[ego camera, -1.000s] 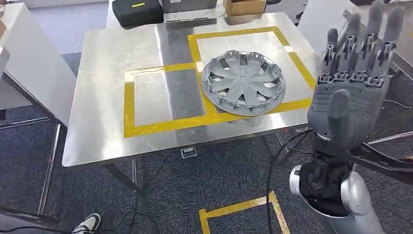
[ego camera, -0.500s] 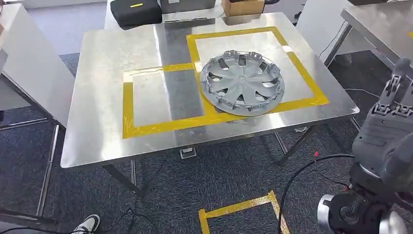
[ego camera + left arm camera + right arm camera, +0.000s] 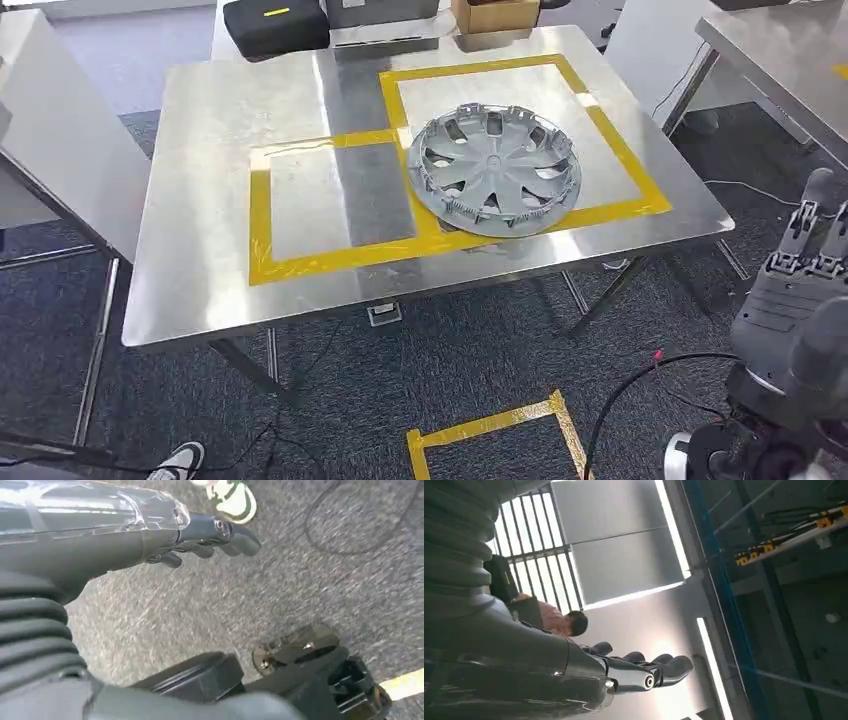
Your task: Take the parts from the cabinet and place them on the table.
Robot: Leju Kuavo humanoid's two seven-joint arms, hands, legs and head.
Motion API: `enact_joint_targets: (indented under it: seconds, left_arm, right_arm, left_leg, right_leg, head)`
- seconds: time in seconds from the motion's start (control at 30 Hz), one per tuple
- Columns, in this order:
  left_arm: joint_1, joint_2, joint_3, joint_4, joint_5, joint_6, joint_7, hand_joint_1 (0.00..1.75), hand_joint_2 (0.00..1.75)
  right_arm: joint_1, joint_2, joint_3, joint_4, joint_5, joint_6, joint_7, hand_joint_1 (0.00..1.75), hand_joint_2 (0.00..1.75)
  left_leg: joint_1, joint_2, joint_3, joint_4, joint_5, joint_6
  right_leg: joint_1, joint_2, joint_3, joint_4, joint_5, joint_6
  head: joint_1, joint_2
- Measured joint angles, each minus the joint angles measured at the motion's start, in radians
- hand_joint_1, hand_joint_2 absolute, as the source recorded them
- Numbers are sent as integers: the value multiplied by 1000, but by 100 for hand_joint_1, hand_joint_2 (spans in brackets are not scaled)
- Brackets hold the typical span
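Hubcap [image 3: 496,170]: one, on table [image 3: 200,290]; right hand [image 3: 800,300] empty.

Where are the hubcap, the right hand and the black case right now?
hubcap [image 3: 495,170]: head view, on its centre hub.
right hand [image 3: 800,290]: head view, on the grey back of the hand.
black case [image 3: 275,25]: head view, on its top face, beyond the table's far edge.
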Motion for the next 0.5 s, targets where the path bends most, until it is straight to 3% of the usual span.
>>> enact_joint_targets:
  seconds: [0.13,0.5]
  left_arm:
    - [0,1,0,0,-1,15,-30,0,0]
    - [0,0,0,0,-3,38,-37,0,0]
  right_arm:
    - [-3,4,0,3,5,-10,16,0,175]
    - [-15,7,1,11,5,-16,23,0,175]
  left_leg:
    - [0,2,0,0,-1,1]
    - [0,3,0,0,-1,1]
  right_leg:
    - [0,1,0,0,0,0]
    - [0,2,0,0,0,0]
  head:
    - [0,0]
    - [0,0]
